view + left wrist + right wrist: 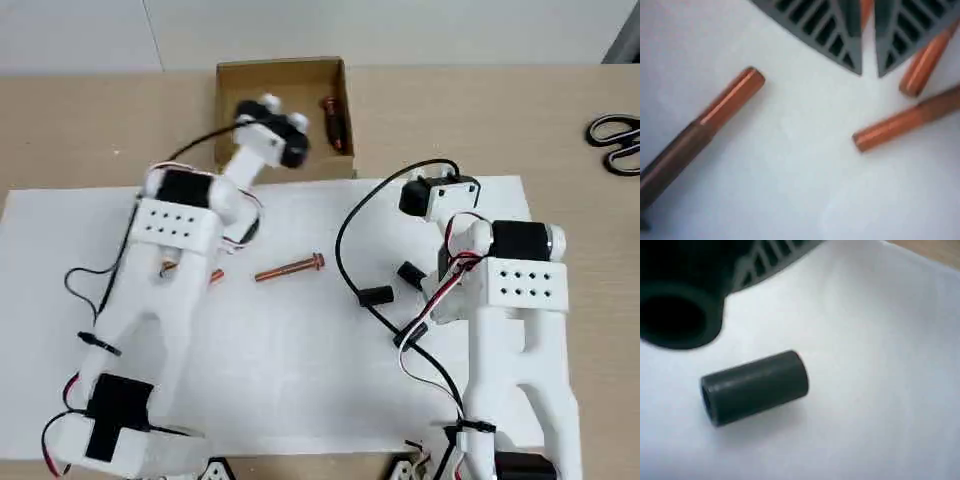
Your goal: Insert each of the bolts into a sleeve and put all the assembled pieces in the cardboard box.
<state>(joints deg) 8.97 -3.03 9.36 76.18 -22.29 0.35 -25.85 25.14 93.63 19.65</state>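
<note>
Several copper bolts lie on the white sheet (300, 380): one with a hex head (290, 268) in the middle, and bolts (725, 102) (900, 125) (925, 67) close under my left gripper (870, 74). That gripper hovers low with its jaws almost together, and a sliver of copper shows through the gap. Two black sleeves lie on their sides. My right gripper (420, 280) is shut on a third sleeve (677, 315) (410, 272), whose bore faces the camera. The cardboard box (290, 85) at the back holds one assembled piece (335, 122).
The left arm's upper joint (270, 130) overhangs the box's front. Black scissors (615, 140) lie on the wooden table at the far right. A black cable (345, 250) loops across the sheet between the arms.
</note>
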